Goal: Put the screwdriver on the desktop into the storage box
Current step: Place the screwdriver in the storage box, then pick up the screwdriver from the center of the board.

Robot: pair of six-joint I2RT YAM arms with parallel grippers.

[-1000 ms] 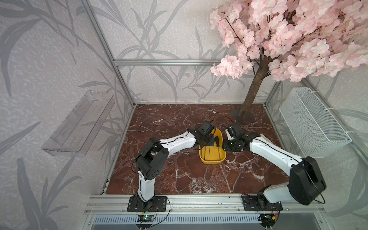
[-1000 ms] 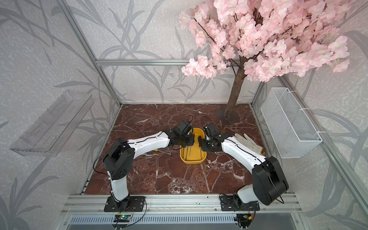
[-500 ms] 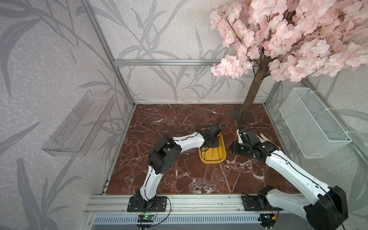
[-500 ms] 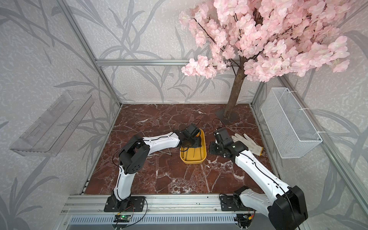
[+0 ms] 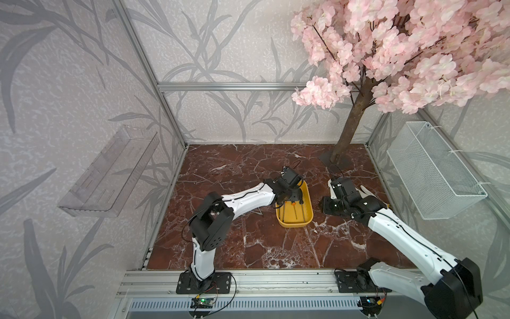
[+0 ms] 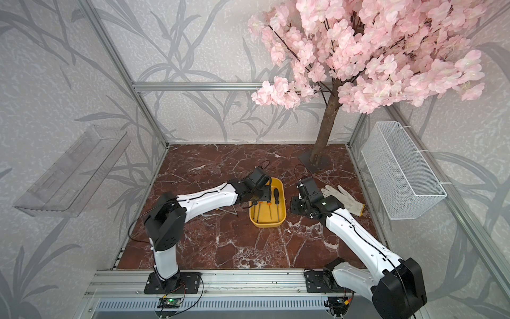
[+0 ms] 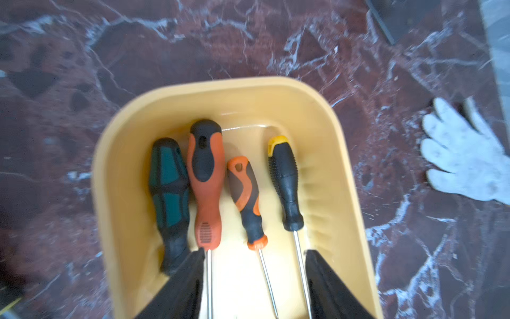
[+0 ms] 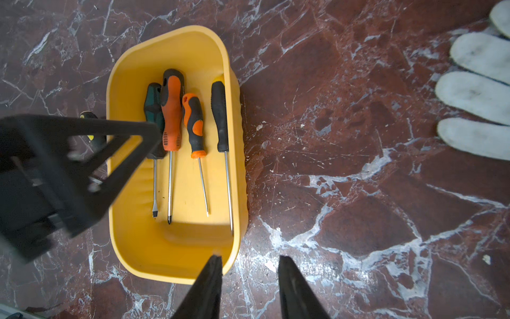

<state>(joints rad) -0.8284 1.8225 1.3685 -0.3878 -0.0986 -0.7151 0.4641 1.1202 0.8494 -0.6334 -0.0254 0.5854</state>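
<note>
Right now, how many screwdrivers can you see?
4, side by side in the storage box: green-black, big orange, small orange, black-yellow. Maybe another outside, behind the left gripper.

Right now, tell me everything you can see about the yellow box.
The box is a shallow, glossy yellow plastic tray with rounded corners and a rippled long wall. It sits flat on the marble desktop. Four screwdrivers lie side by side inside, handles at its far end. The left gripper stands open above that end; nothing grips the box.
</note>
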